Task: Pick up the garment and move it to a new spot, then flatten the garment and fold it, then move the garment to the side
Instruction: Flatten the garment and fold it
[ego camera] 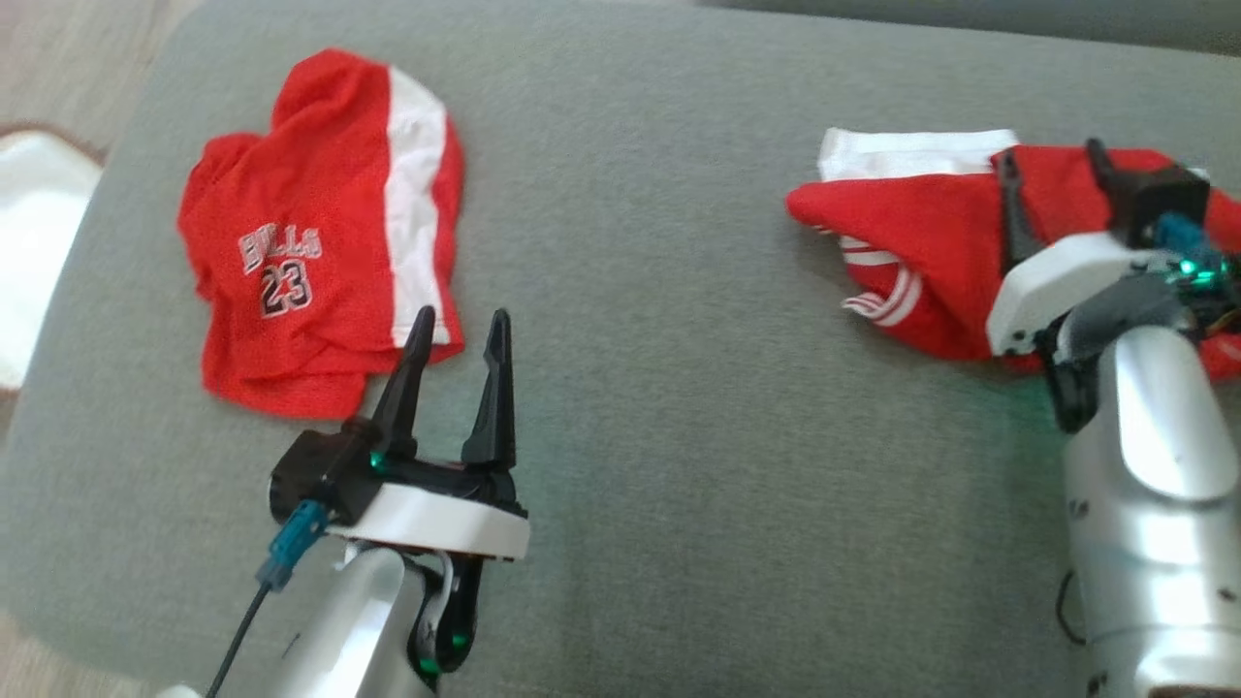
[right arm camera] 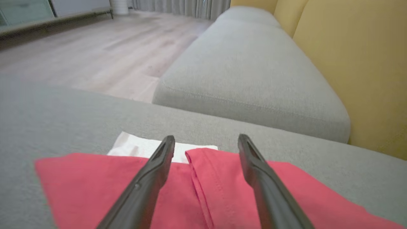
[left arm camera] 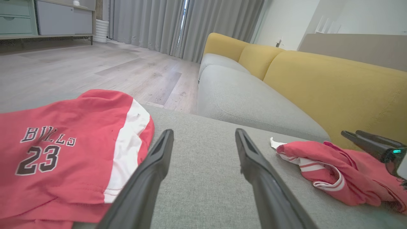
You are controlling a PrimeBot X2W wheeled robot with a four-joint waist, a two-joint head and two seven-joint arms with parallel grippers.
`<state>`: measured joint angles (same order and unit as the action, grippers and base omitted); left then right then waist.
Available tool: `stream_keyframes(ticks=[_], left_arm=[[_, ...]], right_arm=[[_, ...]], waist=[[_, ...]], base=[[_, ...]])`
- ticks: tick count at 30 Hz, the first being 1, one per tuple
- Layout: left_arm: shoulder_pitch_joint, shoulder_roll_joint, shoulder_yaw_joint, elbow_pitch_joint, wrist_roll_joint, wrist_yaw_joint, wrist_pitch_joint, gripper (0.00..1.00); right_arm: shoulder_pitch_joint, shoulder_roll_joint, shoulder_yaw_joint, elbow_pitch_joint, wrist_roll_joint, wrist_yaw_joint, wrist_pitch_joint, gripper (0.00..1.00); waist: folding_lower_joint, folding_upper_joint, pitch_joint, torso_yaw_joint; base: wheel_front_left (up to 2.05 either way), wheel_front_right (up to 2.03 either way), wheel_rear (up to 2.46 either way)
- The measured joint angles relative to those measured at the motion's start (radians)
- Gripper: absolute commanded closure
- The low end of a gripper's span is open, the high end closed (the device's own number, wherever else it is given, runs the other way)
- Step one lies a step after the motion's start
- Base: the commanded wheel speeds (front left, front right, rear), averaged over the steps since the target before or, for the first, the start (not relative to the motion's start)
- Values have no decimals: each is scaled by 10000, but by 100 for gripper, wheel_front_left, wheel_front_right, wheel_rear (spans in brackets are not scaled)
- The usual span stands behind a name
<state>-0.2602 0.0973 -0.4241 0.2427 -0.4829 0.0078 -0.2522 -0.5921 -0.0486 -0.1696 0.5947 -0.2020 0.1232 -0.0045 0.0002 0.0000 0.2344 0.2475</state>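
Head view: shorts (ego camera: 310, 184) read "BULLS 23". Left wrist view adds yellow backrest (left arm camera: 334, 89). Left gripper (ego camera: 461, 315), right gripper (ego camera: 1049, 152) wide apart, empty.

R fingers (right arm camera: 149, 181) apart, over red garment (right arm camera: 95, 187), grey cushion (right arm camera: 79, 117)

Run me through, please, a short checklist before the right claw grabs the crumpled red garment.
1. Right claw open: ok.
2. Right claw above the crumpled red garment: ok.
3. Its fingers touching the fabric: cannot tell.
4. Left claw open and holding nothing: ok.
5. Bare grey cushion between that garment and the Bulls 23 garment: ok.
6. Crumpled red garment lying flat: not ok.
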Motion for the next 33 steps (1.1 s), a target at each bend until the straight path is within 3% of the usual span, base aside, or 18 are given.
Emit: stream_keyframes(ticks=[11,13,22,26,29,33], left_arm=[[-58,-399,374,355,303,-443,0,0],[-58,-418,395,385,374,-481,0,0],[-58,-476,543,474,529,-598,0,0],[80,-489,947,477,527,-602,0,0],[290,-479,1218,472,546,-594,0,0],[618,-468,1549,414,669,-593,0,0]], right_arm=[[-1016,-8,-1948,1952,-2234,0,731,0],[-1122,-12,-2215,2136,-2368,0,581,100],[-1782,-27,-2151,2953,-1712,0,-930,100],[-1947,-50,-823,3206,-19,0,-1956,100],[-1600,-48,-113,2725,1195,0,-2104,100],[27,-46,42,1381,2040,0,-1925,100]], waist=[[0,0,390,589],[-1,0,391,557],[-1,0,247,243],[-2,0,-44,-241],[-2,0,-256,-722],[-2,0,-586,-1504]], base=[[0,0,0],[0,0,0],[0,0,0],[0,0,0],[0,0,0],[0,0,0]])
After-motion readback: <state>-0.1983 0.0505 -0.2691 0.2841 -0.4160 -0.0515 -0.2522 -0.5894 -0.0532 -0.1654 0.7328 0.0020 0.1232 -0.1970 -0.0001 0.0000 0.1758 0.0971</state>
